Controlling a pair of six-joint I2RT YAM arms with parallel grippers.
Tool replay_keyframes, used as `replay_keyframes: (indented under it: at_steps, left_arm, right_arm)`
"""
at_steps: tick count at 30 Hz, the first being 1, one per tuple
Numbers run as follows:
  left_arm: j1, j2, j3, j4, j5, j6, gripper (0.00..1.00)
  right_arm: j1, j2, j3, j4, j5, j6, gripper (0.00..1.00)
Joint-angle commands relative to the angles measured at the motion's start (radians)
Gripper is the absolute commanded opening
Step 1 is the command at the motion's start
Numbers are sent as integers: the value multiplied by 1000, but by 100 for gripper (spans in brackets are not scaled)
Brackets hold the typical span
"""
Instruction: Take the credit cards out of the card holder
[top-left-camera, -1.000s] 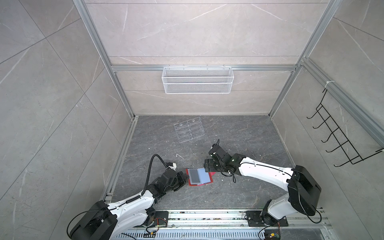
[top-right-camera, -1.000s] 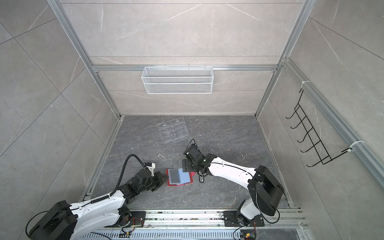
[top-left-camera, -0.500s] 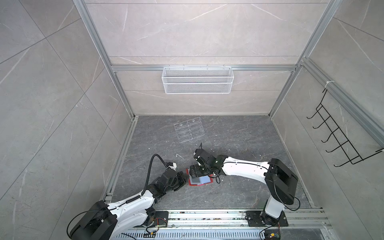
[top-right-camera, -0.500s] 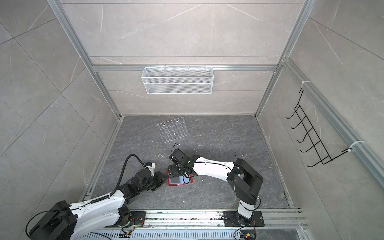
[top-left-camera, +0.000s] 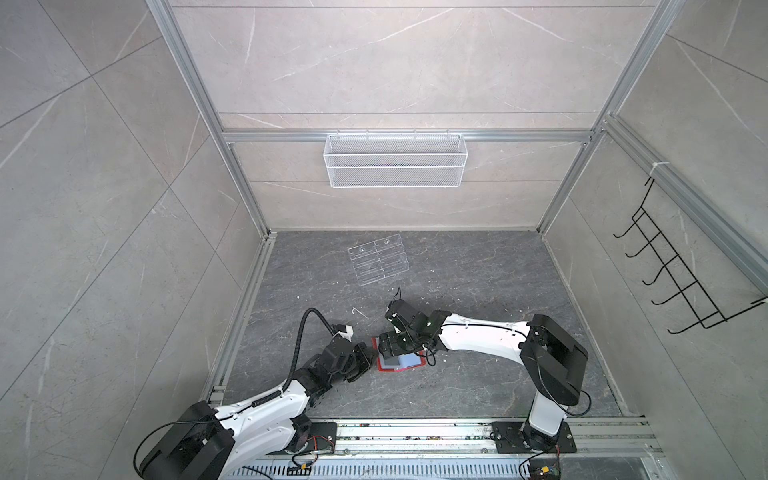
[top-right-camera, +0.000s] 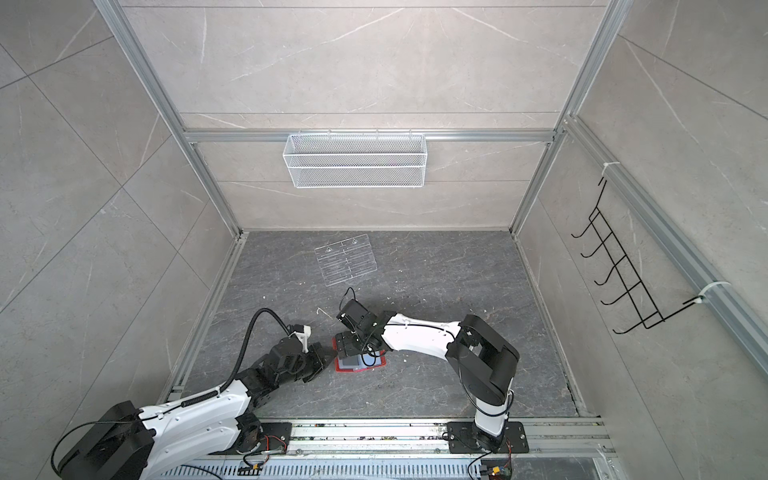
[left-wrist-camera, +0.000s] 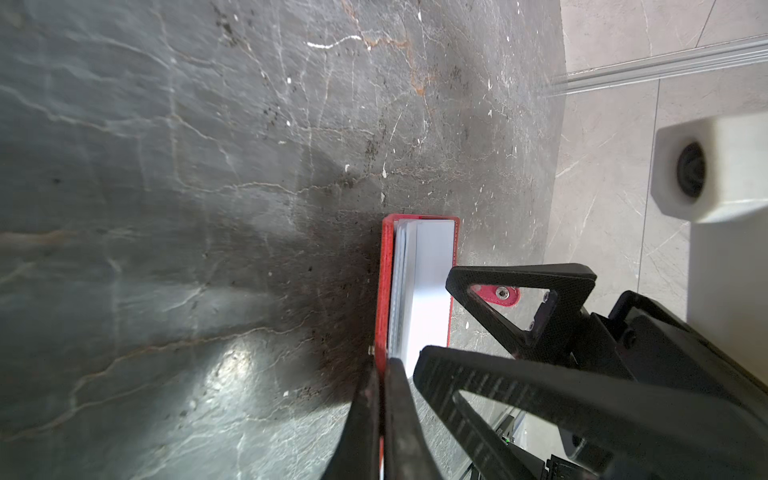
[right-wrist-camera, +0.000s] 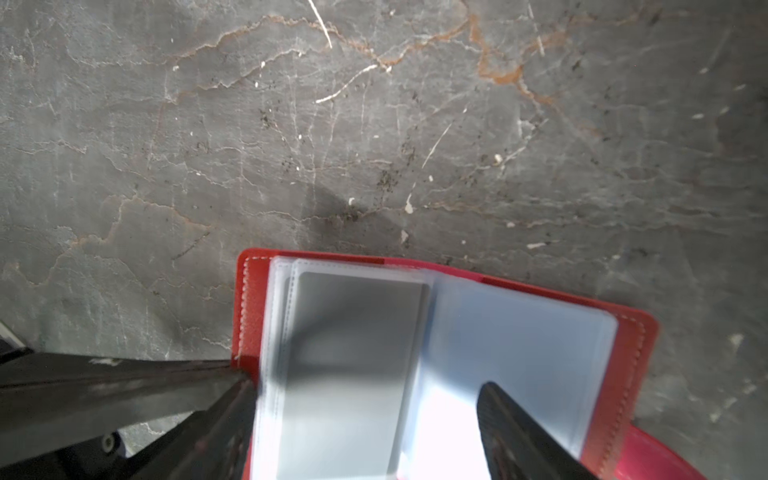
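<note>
Red card holder (top-left-camera: 405, 362), open flat near the tabletop's (top-left-camera: 478, 270) front edge, centre. Left cover edge pinched by the left gripper's (left-wrist-camera: 380, 365) closed fingers. The right gripper's (right-wrist-camera: 361, 382) fingers are spread above the clear sleeves (right-wrist-camera: 519, 340). Grey credit card (right-wrist-camera: 357, 332) inside one sleeve.
</note>
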Motion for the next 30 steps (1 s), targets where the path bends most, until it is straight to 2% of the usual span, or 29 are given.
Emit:
replay_keyframes:
  at_steps: [1,30]
  left_arm:
    - [-4,-6,39,14,-5,28,0]
    - [-5,-11,50,-4,-6,36,0]
  right_arm:
    - [3,30,23,-10,-1,-15,85]
    - [3,28,26,-71,69,-16,74]
